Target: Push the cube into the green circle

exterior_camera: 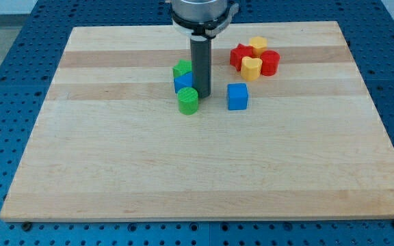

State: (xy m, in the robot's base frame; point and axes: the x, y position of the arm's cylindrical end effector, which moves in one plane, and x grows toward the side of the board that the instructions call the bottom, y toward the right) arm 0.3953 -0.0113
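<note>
A blue cube [237, 96] sits on the wooden board [204, 164], right of centre in the upper half. A green circle block [188, 100] lies to its left. My tip [203, 93] stands between them, just right of the green circle and almost touching it, a clear gap left of the cube. Another blue block [182, 83] and a green block [181, 69] sit just above the green circle, left of the rod.
A cluster sits at the view's upper right: a red block [239, 55], a yellow block [257, 46], a yellow heart-like block [251, 67] and a red cylinder [270, 62]. The board rests on a blue perforated table.
</note>
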